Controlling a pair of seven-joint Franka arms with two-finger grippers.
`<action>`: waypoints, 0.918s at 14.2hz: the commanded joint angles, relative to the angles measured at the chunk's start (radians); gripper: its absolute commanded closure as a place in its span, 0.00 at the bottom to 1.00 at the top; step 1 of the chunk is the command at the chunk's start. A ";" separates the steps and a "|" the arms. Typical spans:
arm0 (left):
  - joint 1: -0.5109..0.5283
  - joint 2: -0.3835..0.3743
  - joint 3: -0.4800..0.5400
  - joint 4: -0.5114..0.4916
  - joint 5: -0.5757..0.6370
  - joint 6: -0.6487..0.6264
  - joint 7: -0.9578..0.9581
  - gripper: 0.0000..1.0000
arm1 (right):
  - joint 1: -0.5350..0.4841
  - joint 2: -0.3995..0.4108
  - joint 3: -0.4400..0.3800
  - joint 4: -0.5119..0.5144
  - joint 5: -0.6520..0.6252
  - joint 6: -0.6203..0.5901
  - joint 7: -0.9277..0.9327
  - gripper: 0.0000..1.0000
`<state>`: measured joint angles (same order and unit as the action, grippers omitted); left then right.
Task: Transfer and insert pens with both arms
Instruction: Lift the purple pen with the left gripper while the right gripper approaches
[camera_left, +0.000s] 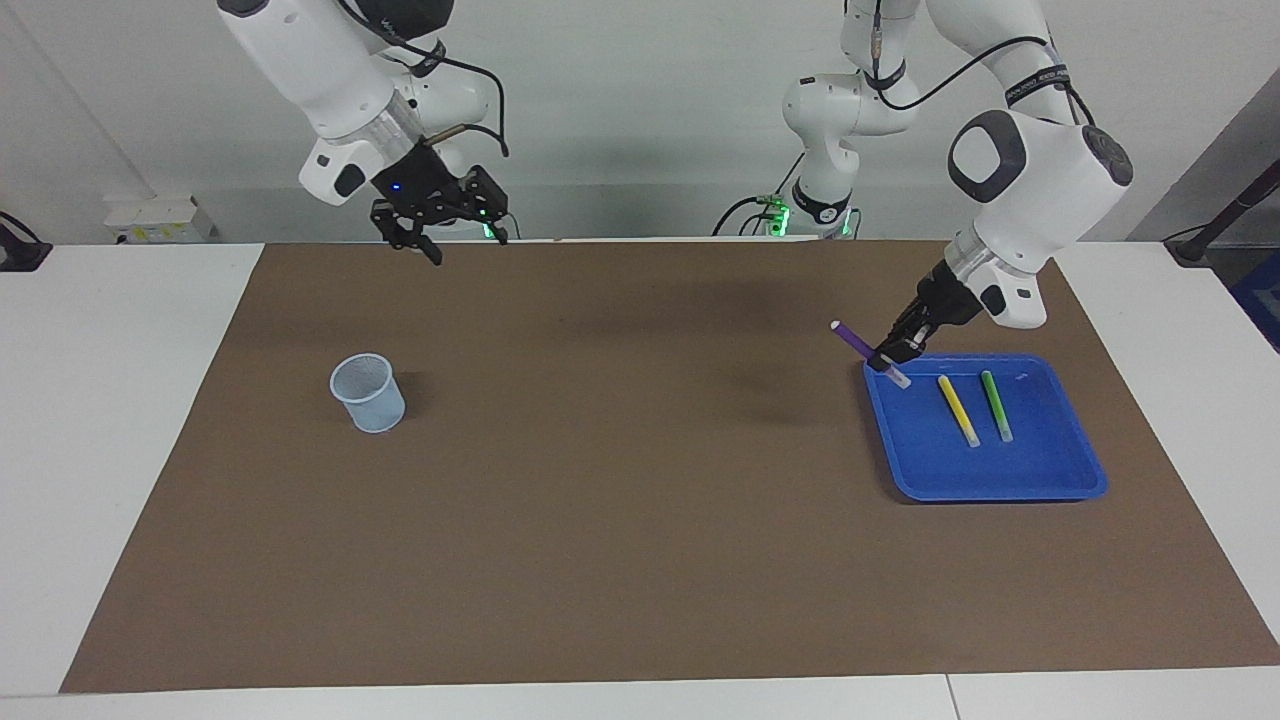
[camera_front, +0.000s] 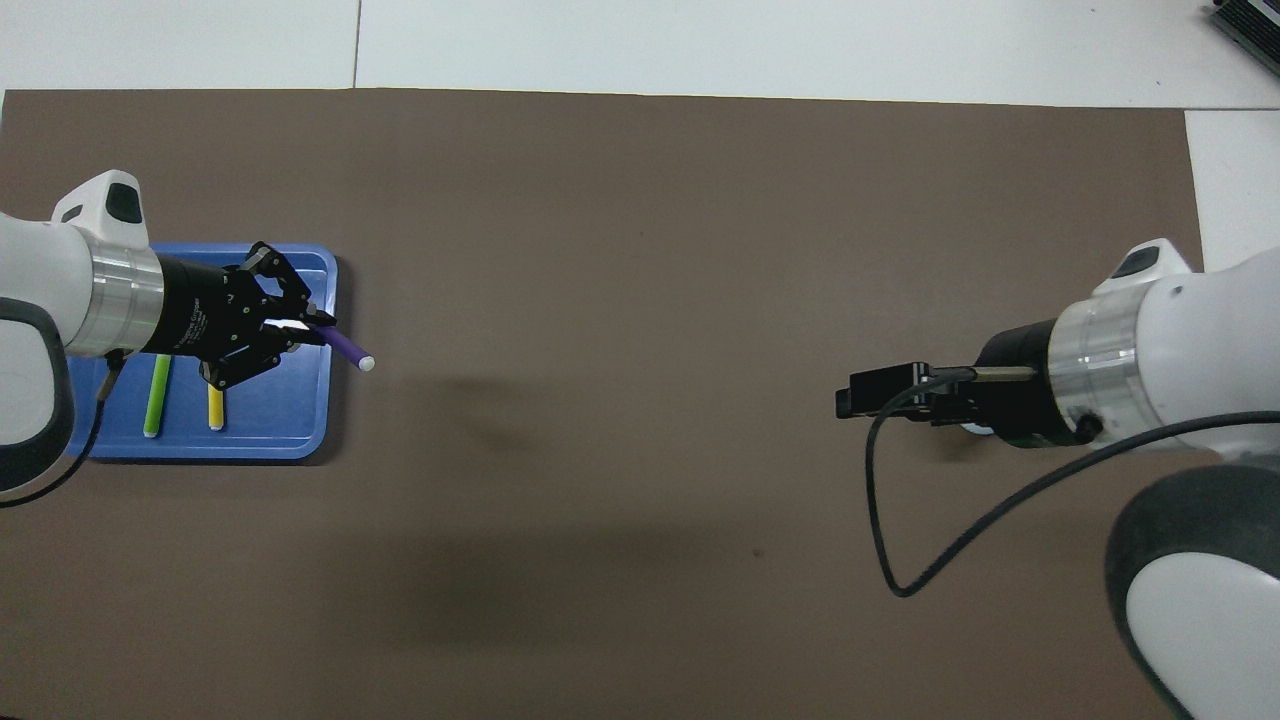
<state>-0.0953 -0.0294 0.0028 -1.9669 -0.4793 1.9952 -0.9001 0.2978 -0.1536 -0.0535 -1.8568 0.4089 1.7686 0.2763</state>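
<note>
First pen lifted, none yet in the cup.
Left claw (camera_left: 886, 356) grips the purple pen (camera_left: 853, 339) over the blue tray's (camera_left: 1000, 470) edge; yellow pen (camera_left: 957, 410) and green pen (camera_left: 995, 405) remain; right claw (camera_left: 450, 230) open, raised; mesh cup (camera_left: 368, 392) empty.

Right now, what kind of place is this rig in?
Most likely a robotics lab bench: two large white arms at a white table under a brown mat, a staged blue tray of pens and a small mesh cup, bare wall, loose cables.

left tool (camera_left: 886, 359) clamped shut, wrist angled down; right tool (camera_left: 447, 235) spread wide, raised.
</note>
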 joint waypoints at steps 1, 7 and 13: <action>-0.007 -0.104 0.011 -0.099 -0.053 -0.001 -0.100 1.00 | 0.026 -0.024 -0.005 -0.074 0.109 0.107 0.104 0.00; -0.119 -0.204 0.011 -0.191 -0.104 0.077 -0.397 1.00 | 0.208 0.017 -0.005 -0.087 0.206 0.366 0.341 0.00; -0.237 -0.237 0.011 -0.207 -0.104 0.155 -0.643 1.00 | 0.375 0.100 -0.005 -0.079 0.263 0.587 0.478 0.00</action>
<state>-0.3036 -0.2215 -0.0011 -2.1281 -0.5696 2.1221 -1.4960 0.6413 -0.0752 -0.0512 -1.9383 0.6231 2.2999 0.7204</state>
